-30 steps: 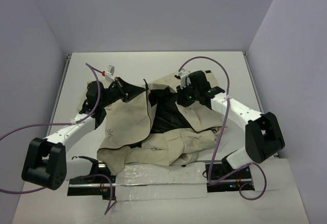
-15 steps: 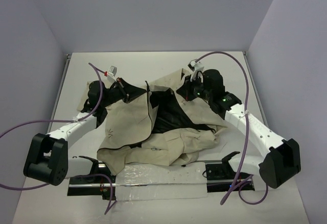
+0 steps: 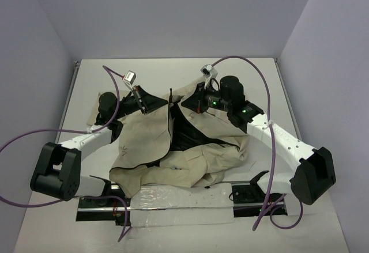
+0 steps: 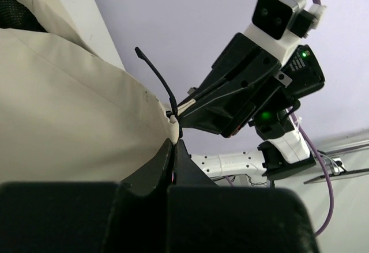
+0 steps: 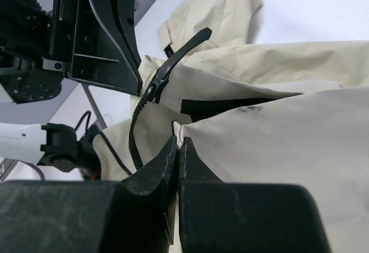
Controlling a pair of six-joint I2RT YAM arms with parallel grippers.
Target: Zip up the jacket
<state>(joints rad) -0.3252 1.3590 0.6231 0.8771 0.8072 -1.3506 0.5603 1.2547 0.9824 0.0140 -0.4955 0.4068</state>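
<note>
The beige jacket (image 3: 190,163) lies open on the table, black lining (image 3: 187,129) showing in the middle and a small star mark (image 3: 123,149) on its left panel. My left gripper (image 3: 151,100) is shut on the top corner of the left front panel (image 4: 69,114), beside the black zipper slider and its pull tab (image 4: 158,80). My right gripper (image 3: 190,102) is shut on the corner of the right front panel (image 5: 277,149). Both corners are lifted and stand close together. The zipper slider (image 5: 154,86) and the toothed zipper tape (image 5: 134,126) show in the right wrist view.
The white table (image 3: 242,74) is bounded by grey walls at the back and sides. A clear plastic sheet (image 3: 173,198) lies along the near edge by the arm bases. Purple cables (image 3: 242,63) loop over both arms.
The right gripper has lifted its jacket corner and moved inward toward the left one. The right arm has swung left, the left gripper has barely moved.
</note>
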